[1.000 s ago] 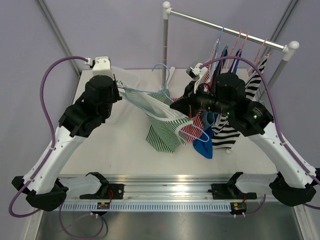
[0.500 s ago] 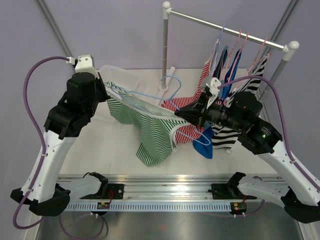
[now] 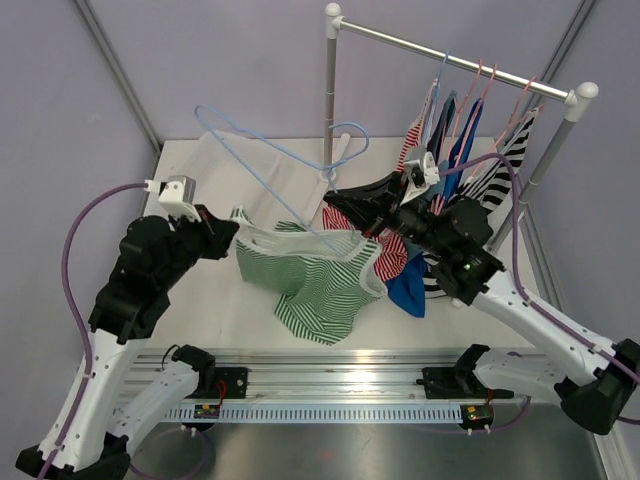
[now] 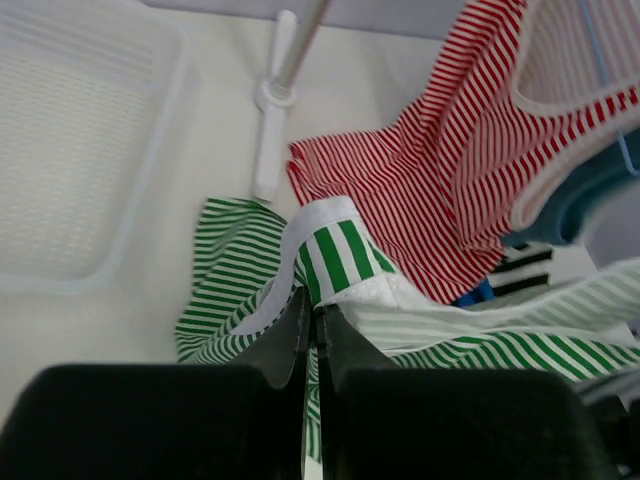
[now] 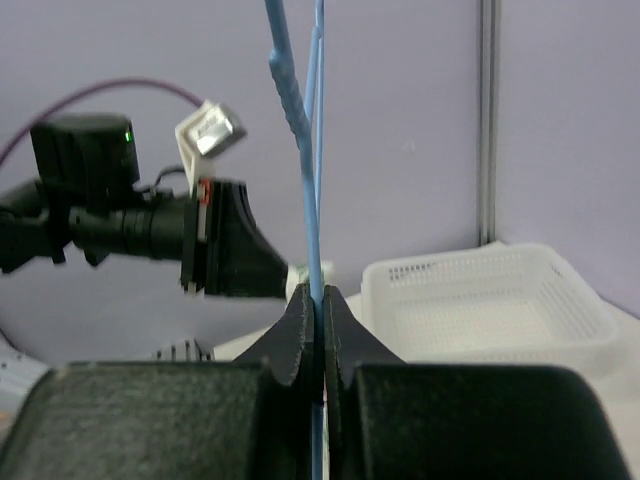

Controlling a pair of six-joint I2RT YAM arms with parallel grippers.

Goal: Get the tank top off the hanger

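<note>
The green-and-white striped tank top [image 3: 315,285] hangs from my left gripper [image 3: 230,232] and sags onto the table. In the left wrist view my left gripper [image 4: 312,305] is shut on its white-edged strap [image 4: 330,250]. My right gripper [image 3: 337,207] is shut on the light blue hanger [image 3: 262,152], which slants up and to the left above the top, hook [image 3: 345,135] by the rack pole. The right wrist view shows the jaws [image 5: 320,297] pinching the blue wire [image 5: 300,150]. I cannot tell whether the hanger's lower arm still touches the top.
A white mesh basket [image 3: 225,160] sits at the back left, also in the left wrist view [image 4: 70,150]. The clothes rack [image 3: 455,55] at the back right carries several tops on hangers. A red-striped top [image 3: 395,250] and a blue garment [image 3: 408,288] lie beside the green one.
My left arm has pulled the green top down and towards the near side. My right gripper has swung the hanger up, so most of it now stands above the top instead of inside it.
</note>
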